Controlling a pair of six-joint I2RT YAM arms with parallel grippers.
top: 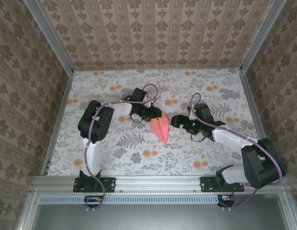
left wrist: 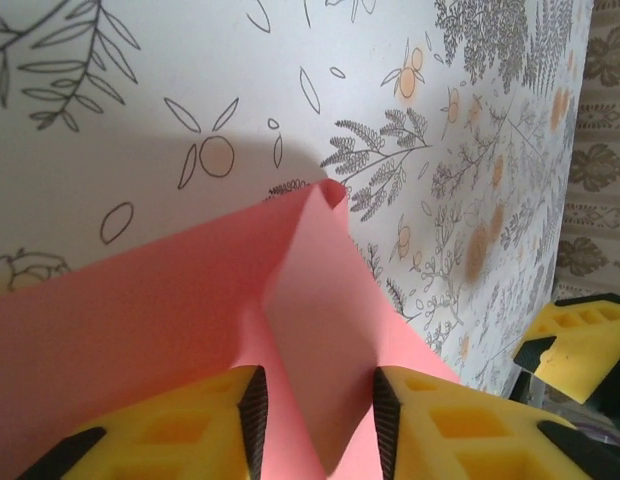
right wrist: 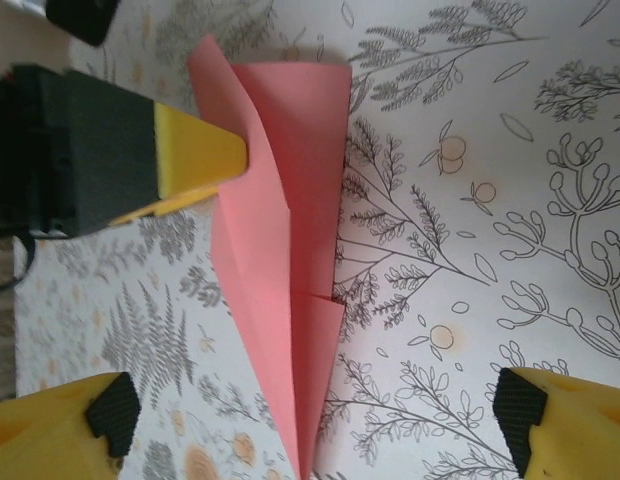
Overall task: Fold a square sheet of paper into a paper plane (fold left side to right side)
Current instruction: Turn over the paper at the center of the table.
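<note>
The paper plane (top: 161, 128) is a salmon-pink creased dart lying mid-table, its point toward the near edge. My left gripper (top: 156, 115) sits at the dart's wide far end. In the left wrist view the paper (left wrist: 140, 330) has a raised fold standing between the yellow fingers (left wrist: 180, 430), and the left gripper (left wrist: 318, 412) is partly open astride it. My right gripper (top: 174, 120) hovers just right of the dart. In the right wrist view it (right wrist: 315, 410) is wide open above the narrow end of the paper (right wrist: 290, 200), touching nothing.
A floral table cover (top: 115, 143) spans the work area. Patterned walls with metal posts (top: 57, 110) close in the left, right and far sides. An aluminium rail (top: 158, 182) runs along the near edge by the arm bases.
</note>
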